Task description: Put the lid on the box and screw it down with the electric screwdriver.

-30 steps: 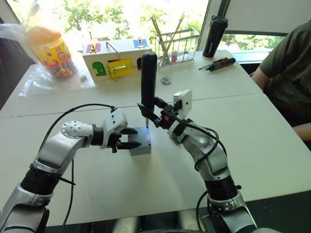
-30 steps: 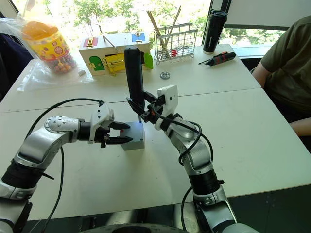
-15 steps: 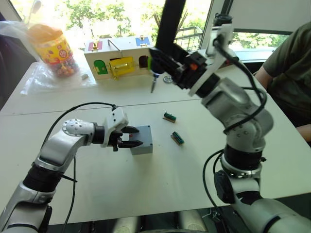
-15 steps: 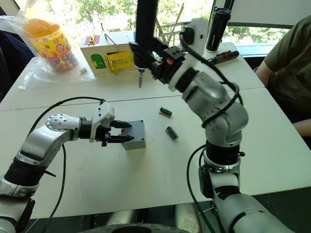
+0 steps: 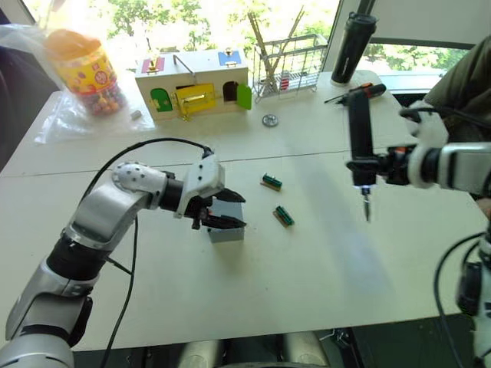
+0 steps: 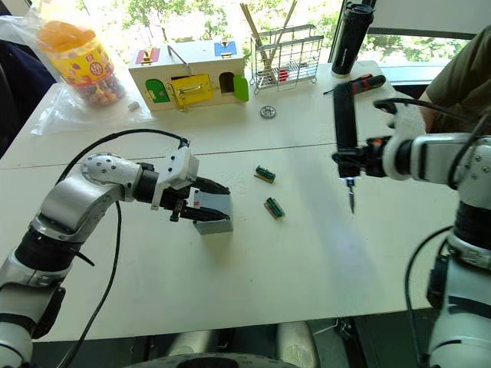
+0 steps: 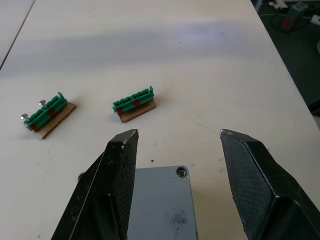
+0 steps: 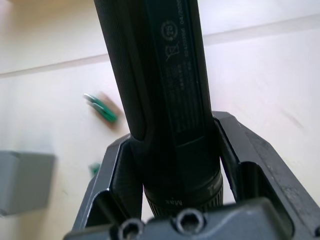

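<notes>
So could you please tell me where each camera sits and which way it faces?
Left eye: head, looking down over the table; both arms, left gripper, box.
Right eye: beside it, same scene; right gripper holding the screwdriver.
Left wrist: along its open fingers at the lid.
Right wrist: along its fingers up the screwdriver.
Both wrist views share the box and green blocks.

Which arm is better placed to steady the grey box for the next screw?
Left. The left gripper hangs open over the small grey cube-like box, while the right gripper clamps the dark cylindrical electric screwdriver off to the right.
</notes>
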Tool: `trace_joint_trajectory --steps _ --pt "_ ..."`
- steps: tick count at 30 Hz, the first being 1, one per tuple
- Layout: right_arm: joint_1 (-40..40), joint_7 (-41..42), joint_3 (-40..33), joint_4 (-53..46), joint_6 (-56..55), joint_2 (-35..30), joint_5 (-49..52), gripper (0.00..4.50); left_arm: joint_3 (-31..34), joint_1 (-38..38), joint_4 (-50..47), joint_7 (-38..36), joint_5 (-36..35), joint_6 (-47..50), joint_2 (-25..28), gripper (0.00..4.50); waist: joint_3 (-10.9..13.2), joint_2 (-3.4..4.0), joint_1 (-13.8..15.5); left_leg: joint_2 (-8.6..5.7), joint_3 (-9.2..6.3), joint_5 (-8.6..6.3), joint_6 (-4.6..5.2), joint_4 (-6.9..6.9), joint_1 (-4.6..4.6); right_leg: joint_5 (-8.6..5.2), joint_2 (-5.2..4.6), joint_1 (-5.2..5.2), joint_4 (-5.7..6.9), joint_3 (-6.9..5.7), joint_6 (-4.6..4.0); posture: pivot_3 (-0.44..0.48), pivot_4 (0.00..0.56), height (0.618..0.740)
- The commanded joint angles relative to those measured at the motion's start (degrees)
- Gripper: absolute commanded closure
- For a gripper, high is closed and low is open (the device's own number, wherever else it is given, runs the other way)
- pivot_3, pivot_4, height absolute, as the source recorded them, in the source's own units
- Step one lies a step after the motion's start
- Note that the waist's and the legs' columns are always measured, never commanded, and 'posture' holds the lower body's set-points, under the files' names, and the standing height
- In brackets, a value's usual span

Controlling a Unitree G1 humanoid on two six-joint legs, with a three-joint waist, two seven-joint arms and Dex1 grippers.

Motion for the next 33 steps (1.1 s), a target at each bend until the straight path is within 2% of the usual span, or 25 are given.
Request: trace_joint_trajectory --steps 1,6,14,25,26,27,30,31,33 --pt "0.0 8.0 5.4 2.6 0.1 -4.7 2.4 2.7 -1.2 -0.5 -2.1 -0.6 1.6 -2.2 -0.1 1.83 0.2 -0.06 -0.8 0.05 0.05 -0.01 0.02 -0.01 0.01 0.0 0.06 -0.01 0.0 -0.01 0.0 0.0 0.15 0.74" --pt "-2.2 14.5 13.1 9.6 -4.3 -5.5 -2.3 2.7 -1.2 1.6 -3.6 0.2 1.1 -2.0 -1.0 1.83 0.2 -0.02 -1.7 0.11 0.13 -0.02 0.03 0.03 0.02 0.0 0.14 -0.02 0.07 0.03 0.01 0.0 0.15 0.74" --pt "-8.2 20.1 22.1 19.4 -6.0 -3.3 -8.9 2.7 -1.2 4.0 -5.4 2.7 1.3 -1.5 -1.4 1.83 0.5 -0.12 -0.4 0.05 0.12 0.03 -0.04 0.11 0.01 0.01 0.13 -0.01 0.04 0.02 0.02 0.0 0.15 0.74" --pt "-12.1 24.4 27.9 27.5 -9.9 0.3 -17.0 2.7 1.7 6.0 -4.9 4.6 -1.8 0.4 -1.3 1.83 0.5 -0.12 0.1 0.03 0.1 0.16 -0.29 0.13 0.0 0.01 0.13 -0.02 0.06 0.02 0.02 0.0 0.15 0.74" --pt "-12.2 24.8 28.3 27.8 -10.4 0.4 -17.7 1.69 1.9 6.1 -4.9 4.6 -1.9 0.5 -1.1 1.83 0.5 -0.12 0.1 0.04 0.1 0.17 -0.29 0.13 0.0 0.01 0.13 -0.02 0.07 0.02 0.02 0.0 0.15 0.74" --pt "-12.2 25.3 28.6 27.8 -10.6 0.4 -18.1 1.47 2.1 6.2 -4.8 4.6 -1.9 0.5 -0.9 1.83 0.5 -0.12 0.1 0.04 0.09 0.17 -0.29 0.13 0.0 0.01 0.13 -0.02 0.07 0.01 0.02 0.0 0.15 0.74" --pt "-12.4 25.8 28.9 28.3 -10.9 0.7 -19.6 0.33 2.6 6.3 -4.9 4.6 -2.1 0.8 -0.7 1.83 0.5 -0.12 0.2 0.03 0.08 0.17 -0.3 0.15 0.0 0.01 0.14 -0.01 0.07 0.0 0.02 0.0 0.15 0.74" --pt "-12.6 26.0 28.9 28.5 -10.9 0.8 -20.0 0.02 2.7 6.2 -4.8 4.6 -2.3 1.0 -0.7 1.83 0.5 -0.12 0.2 0.03 0.08 0.17 -0.3 0.15 0.0 0.01 0.13 0.0 0.07 0.0 0.02 0.0 0.15 0.74" --pt "-12.9 25.8 28.7 29.2 -11.4 1.2 -21.2 0.02 3.0 6.0 -4.6 4.8 -2.6 1.2 -0.9 1.83 0.5 -0.12 0.1 0.02 0.08 0.17 -0.3 0.18 0.0 0.01 0.13 0.02 0.06 0.0 0.02 0.0 0.15 0.74"
